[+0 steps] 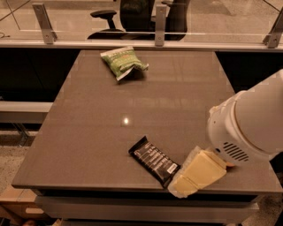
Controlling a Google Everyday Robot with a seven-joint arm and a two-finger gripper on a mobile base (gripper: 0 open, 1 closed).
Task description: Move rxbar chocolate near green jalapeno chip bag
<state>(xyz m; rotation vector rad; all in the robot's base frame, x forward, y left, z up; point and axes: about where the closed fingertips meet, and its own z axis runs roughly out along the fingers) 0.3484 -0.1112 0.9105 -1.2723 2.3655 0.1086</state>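
The rxbar chocolate, a flat black wrapper with white text, lies diagonally on the grey table near its front edge. The green jalapeno chip bag lies crinkled at the far side of the table, left of centre. My gripper, cream-coloured, hangs low over the front edge, its tip right beside the bar's right end, but still above the table, not touching it. The white arm housing fills the right side of the view.
A glass railing with metal posts runs behind the table. An office chair stands beyond it. A lower bench or shelf sits to the left of the table.
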